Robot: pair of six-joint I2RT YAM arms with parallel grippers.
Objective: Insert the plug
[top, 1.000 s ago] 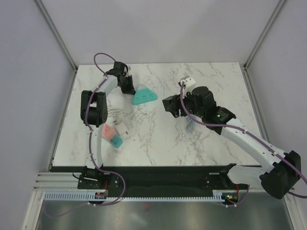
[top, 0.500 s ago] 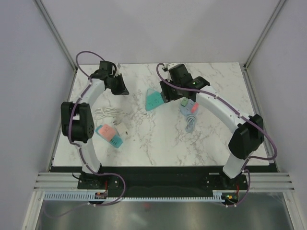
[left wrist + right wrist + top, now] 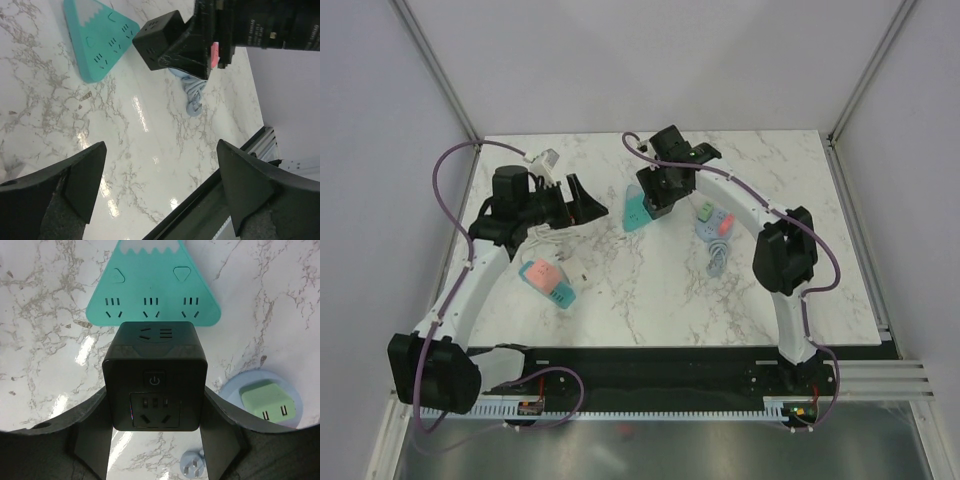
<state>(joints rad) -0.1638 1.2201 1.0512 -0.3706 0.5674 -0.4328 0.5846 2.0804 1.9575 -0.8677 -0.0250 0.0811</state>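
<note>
Two sets of fingers and six tabletop items, listed.

1. My right fingers (image 3: 90, 430): clamped on the side faces of the black cube adapter (image 3: 155, 375), one on each side.
2. Black cube adapter: the task's piece, held clear of the marble tabletop (image 3: 620, 300). A power button and sockets show on the face towards my wrist camera. It hangs at the broad edge of the teal triangular power strip (image 3: 152, 295). The two do not touch.
3. Teal triangular power strip: flat on the tabletop, towards the far side, between my two arms. It has three socket groups in a row.
4. My left fingers (image 3: 82, 180): spread wide, nothing between them, pointing towards the strip from well apart.
5. Round blue-grey base (image 3: 235, 390): carries a pale green plug (image 3: 265, 402), just beside the cube.
6. Pink and teal power strip (image 3: 548, 282): near my left arm.
7. White cable (image 3: 535, 237): partly hidden under my left arm.
</note>
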